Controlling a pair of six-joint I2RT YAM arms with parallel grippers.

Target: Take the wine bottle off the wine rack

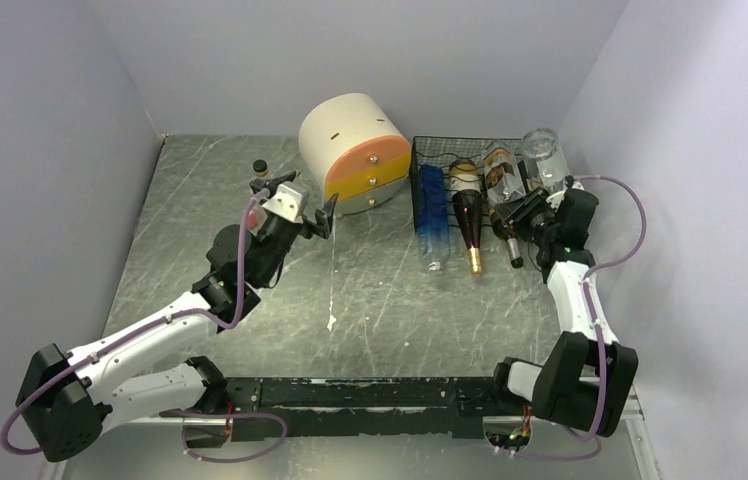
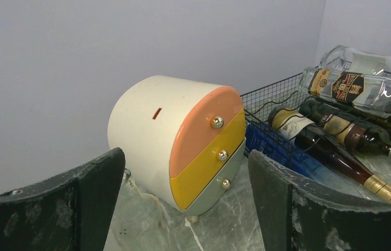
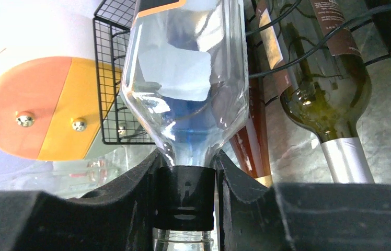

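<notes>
At the wine rack point(image 3: 112, 68), right gripper point(image 3: 185, 180) clamps the wine bottle point(image 3: 185, 78) by its cap

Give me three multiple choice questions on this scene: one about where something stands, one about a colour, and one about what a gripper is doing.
1. In the top view, where is the wine rack relative to the drawer unit?
A. to its left
B. to its right
C. on top of it

2. What colour is the unit's top drawer front?
A. orange
B. blue
C. black

3. The right gripper is
A. open in the air
B. shut on a drawer knob
C. shut on the clear bottle at its neck

Answers:
1 B, the rack sits just right of the unit.
2 A, the front is plainly orange.
3 C, the right wrist view shows both fingers clamped on the black cap.
</notes>
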